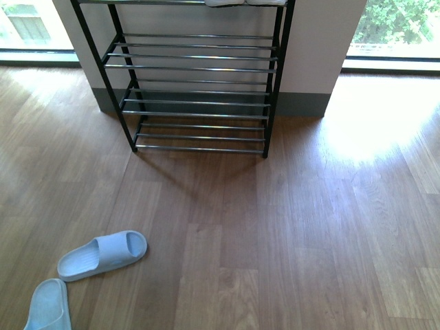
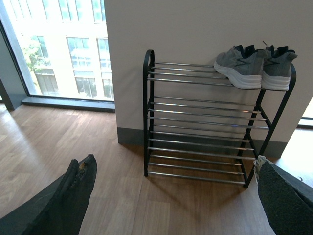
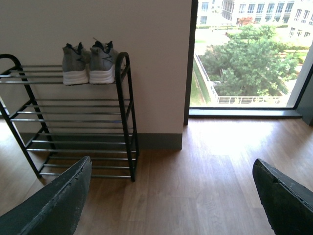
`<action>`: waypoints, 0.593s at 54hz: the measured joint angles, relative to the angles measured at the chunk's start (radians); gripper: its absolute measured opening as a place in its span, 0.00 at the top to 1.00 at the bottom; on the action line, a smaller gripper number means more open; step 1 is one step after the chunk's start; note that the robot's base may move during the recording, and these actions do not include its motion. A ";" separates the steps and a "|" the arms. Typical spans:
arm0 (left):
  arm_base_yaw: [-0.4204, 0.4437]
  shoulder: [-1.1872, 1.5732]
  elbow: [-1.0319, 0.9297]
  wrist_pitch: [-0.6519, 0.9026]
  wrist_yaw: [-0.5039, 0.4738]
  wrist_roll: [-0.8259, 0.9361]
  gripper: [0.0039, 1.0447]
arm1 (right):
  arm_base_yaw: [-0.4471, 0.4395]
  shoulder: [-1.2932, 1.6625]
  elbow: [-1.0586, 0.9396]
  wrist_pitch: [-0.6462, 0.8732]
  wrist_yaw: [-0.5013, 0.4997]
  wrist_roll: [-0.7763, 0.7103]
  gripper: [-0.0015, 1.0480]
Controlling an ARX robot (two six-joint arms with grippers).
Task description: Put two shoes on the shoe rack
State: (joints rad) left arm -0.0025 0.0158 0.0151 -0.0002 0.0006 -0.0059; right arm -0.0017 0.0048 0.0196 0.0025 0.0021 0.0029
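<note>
The shoe rack point(image 1: 199, 103) stands against the wall ahead, black frame with chrome bars. Two grey sneakers point(image 2: 254, 66) sit side by side at one end of its top tier, heels outward; they also show in the right wrist view as grey sneakers point(image 3: 89, 63). Two pale blue slides lie on the floor at the front left: one slide point(image 1: 103, 254) lies sideways, the other slide point(image 1: 49, 306) is cut by the frame edge. My left gripper point(image 2: 176, 196) is open above bare floor before the rack. My right gripper point(image 3: 171, 196) is open over floor beside the rack point(image 3: 73, 122).
Wood floor point(image 1: 289, 234) stretches in front of the rack. A white wall column point(image 1: 316, 48) with a grey skirting stands behind it. Floor-to-ceiling windows point(image 3: 244, 54) flank the column, and bright sun glare falls on the floor at the right.
</note>
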 joint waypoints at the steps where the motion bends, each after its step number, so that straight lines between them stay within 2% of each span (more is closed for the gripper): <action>1: 0.000 0.000 0.000 0.000 0.000 0.000 0.09 | 0.000 0.000 0.000 0.000 0.000 0.000 0.09; 32: 0.000 0.000 0.000 0.000 -0.004 0.001 0.09 | 0.000 0.000 0.000 -0.003 -0.007 0.000 0.09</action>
State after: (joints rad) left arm -0.0025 0.0158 0.0147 -0.0002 -0.0032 -0.0051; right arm -0.0017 0.0048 0.0196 -0.0002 -0.0048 0.0029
